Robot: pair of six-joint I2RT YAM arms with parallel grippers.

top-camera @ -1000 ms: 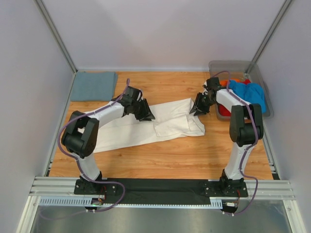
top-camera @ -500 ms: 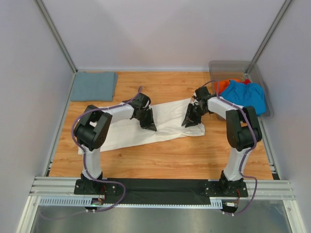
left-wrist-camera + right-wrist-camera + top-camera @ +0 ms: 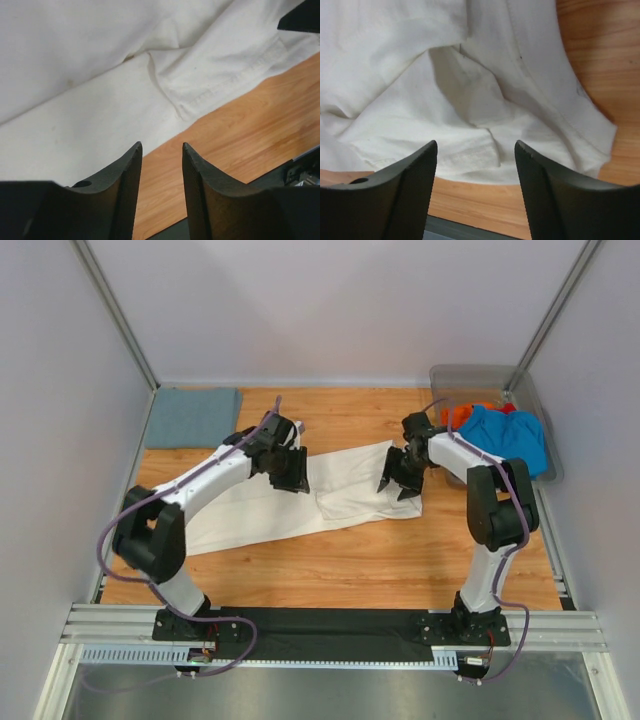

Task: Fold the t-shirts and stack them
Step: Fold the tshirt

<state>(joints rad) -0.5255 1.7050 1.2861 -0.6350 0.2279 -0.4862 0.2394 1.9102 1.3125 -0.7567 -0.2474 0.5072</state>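
Cream cloth: the shirt [image 3: 345, 498] lies as a long slanted strip in the middle of the desk [image 3: 350, 555]. Half a second ago both tools were down over it. Now the left tool [image 3: 291, 472] has risen and the right tool [image 3: 400, 480] has shifted slightly, each spread and empty. The lengthwise fold looks laid and let go. The tools hide the cloth beneath them, and which end is the neck cannot be made out.
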